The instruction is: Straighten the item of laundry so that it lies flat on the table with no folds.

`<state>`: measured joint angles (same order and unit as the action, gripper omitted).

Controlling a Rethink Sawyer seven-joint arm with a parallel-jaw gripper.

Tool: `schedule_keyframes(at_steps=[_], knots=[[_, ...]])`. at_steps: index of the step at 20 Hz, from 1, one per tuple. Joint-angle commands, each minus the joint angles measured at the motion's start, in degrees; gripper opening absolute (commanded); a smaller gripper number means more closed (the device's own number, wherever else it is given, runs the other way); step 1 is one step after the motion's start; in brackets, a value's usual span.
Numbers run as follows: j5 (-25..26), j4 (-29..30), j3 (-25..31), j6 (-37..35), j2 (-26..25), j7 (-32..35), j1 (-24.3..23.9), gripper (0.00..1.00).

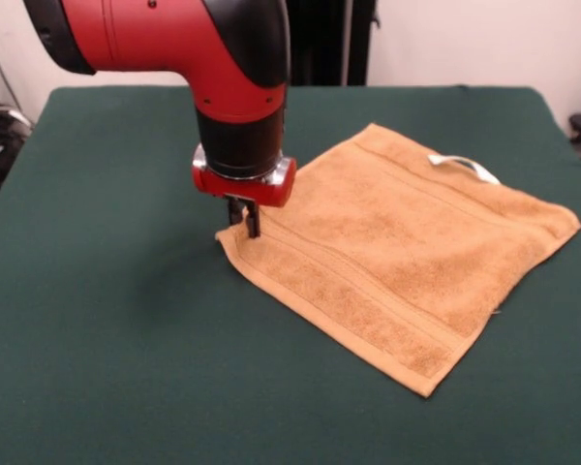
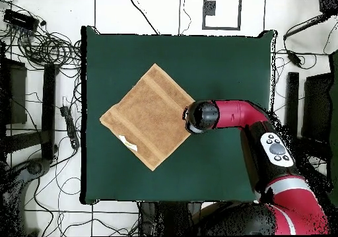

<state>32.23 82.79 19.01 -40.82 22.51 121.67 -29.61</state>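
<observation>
Towel cloth lies in the middle of the table in the front view, spreading away from the claw toward the right of that picture. We read it as a golden-orange square lying diamond-wise on the table, with its woven border bands running parallel to two edges. We see no fold or doubled layer in either view; the overhead view shows three clean corners, the arm hiding the fourth. We therefore judge the straightening step to be essentially complete.

Moving back, we find the claw at the towel's corner, the one nearest it. Its dark fingers hang close together, almost closed, with their tips at the cloth's corner edge. We cannot tell whether they pinch the fabric or merely rest on it. We judge this position to be deliberate: a corner is the natural place to pull a sheet taut, and the cloth lies stretched away from that point.

Beyond the claw, a small white label loops out from the towel's far edge, well apart from the fingers. Bare green felt surrounds the towel on all sides, so we see ample room for any last adjustment.
</observation>
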Motion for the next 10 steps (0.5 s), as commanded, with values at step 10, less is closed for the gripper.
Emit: schedule_keyframes(at_steps=[10], knots=[[8.78,-0.08,3.27,3.37,-8.44,-16.88,-4.59,0.0]])
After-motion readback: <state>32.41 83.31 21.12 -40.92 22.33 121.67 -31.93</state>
